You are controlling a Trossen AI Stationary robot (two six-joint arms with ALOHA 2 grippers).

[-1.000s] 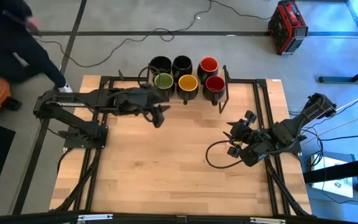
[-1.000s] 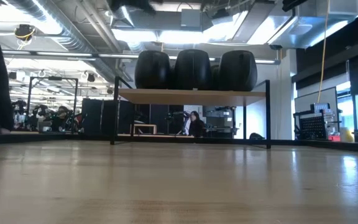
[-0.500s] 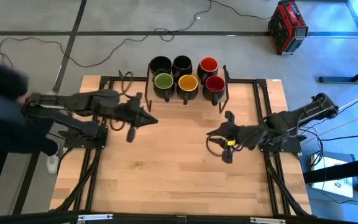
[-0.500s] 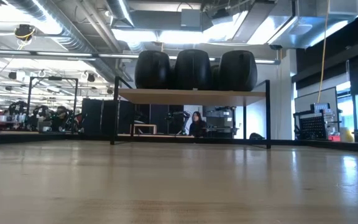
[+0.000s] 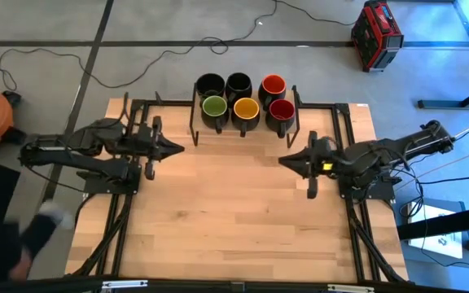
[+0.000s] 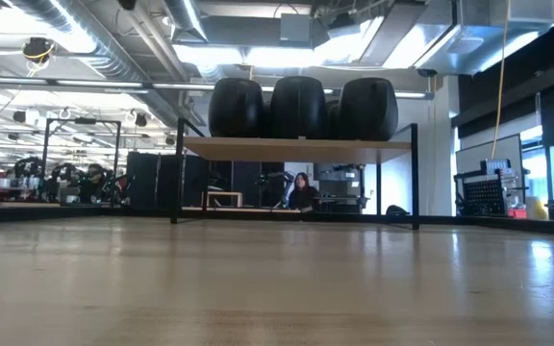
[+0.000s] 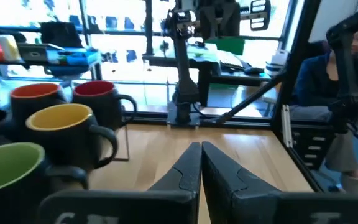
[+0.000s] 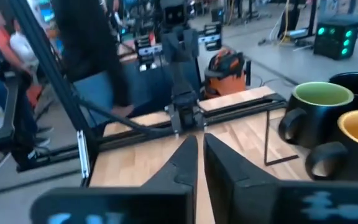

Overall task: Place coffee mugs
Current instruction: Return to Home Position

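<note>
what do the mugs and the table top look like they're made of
The mugs look like glazed ceramic: thick walls, smooth black outsides, glossy coloured insides. The table top looks like pale jointed wood strips, satin finish, with visible grain and seams.

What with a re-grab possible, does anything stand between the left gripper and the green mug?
Only the thin black shelf leg lies roughly between the left gripper and the green mug; nothing else visible does.

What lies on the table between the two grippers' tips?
Nothing: in the high view only bare wood of the table separates the left gripper and the right gripper.
</note>
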